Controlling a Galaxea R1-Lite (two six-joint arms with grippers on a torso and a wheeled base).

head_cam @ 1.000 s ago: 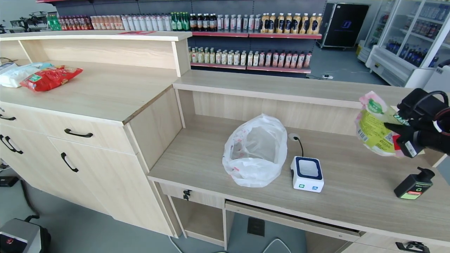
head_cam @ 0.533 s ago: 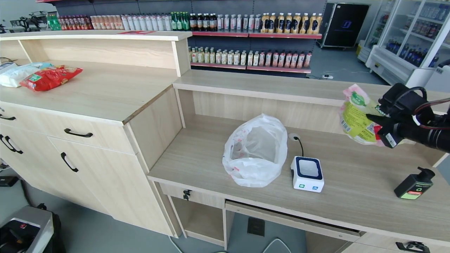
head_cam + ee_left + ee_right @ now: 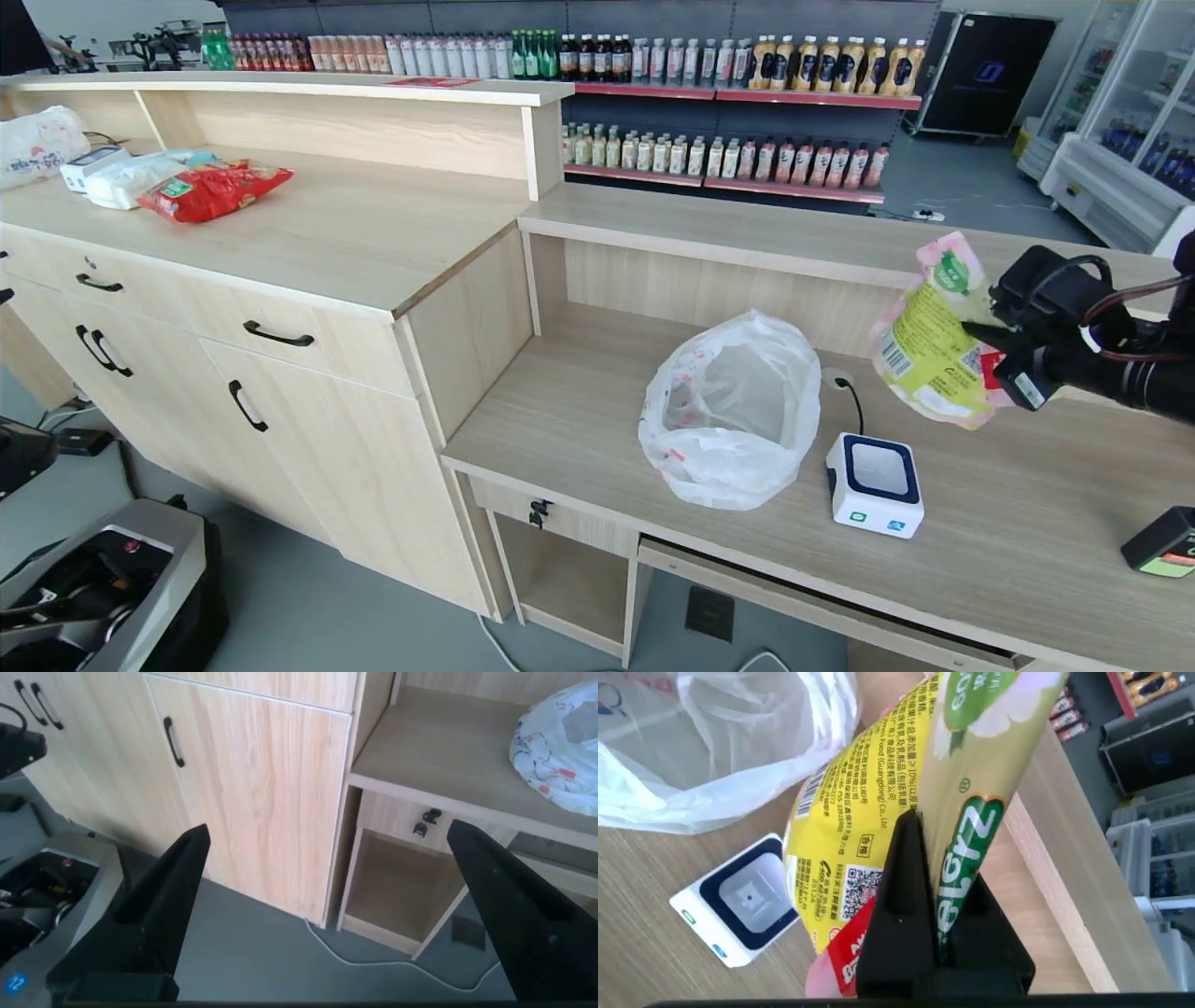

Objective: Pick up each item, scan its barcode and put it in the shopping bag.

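Pale wood surface forms the lower tier of a shop checkout, with drink shelves behind. Above its right side the right hand is in the air, clamped on a yellow-green snack pouch. The right wrist view shows its fingers pinching the pouch along one side. In the head view the pouch's long axis runs close to 12-to-6 o'clock, near upright and clear of the surface. Its barcode sits on the edge turned toward 9 o'clock, not downward. On the surface, at about 7 o'clock from that hand, sits the scanner, window facing up, near the pouch but apart from it. Just beside the scanner, at roughly 9 o'clock from the hand, stands the shopping bag, mouth open. Judgement: the right arm is the nearer one and the scan step is in hand. The pouch needs lowering toward 7 o'clock and tipping so that the barcode meets the window. Well apart, the left hand hangs low by the cabinet front, opened wide and holding nothing.
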